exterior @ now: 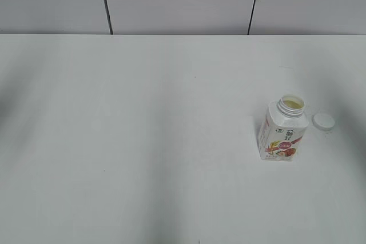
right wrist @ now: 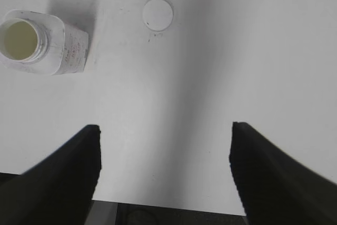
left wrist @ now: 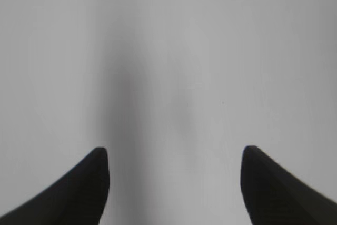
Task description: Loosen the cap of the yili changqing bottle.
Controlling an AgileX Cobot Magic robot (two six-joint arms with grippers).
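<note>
1. Standing upright on the white table (exterior: 143,141), the yili changqing bottle (exterior: 283,135) is seen at the right side of the exterior view, with its red, pink and orange fruit label turned toward the camera
2. The bottle's neck is uncovered, and a pale yellowish liquid is visible inside the opening in both the exterior and the right wrist views
3. The cap (exterior: 323,121) is found lying flat on the table just beside the bottle, to its right in the exterior view, and a narrow strip of table surface is seen between the two, so they are apart
4. In the right wrist view the bottle (right wrist: 45,43) is shown from above at the upper left, and the cap (right wrist: 158,13) is placed to its right near the top edge
5. The right gripper (right wrist: 164,151) is held above the table with its jaws spread wide, nothing being held between them; bottle and cap lie well ahead of its dark fingers (right wrist: 68,172)
6. The left gripper (left wrist: 175,169) is likewise seen with its jaws parted and nothing between them, over a bare stretch of table crossed by soft shadows
7. Neither arm is visible in the exterior view, where a grey panelled wall (exterior: 183,1) is seen behind the table
</note>
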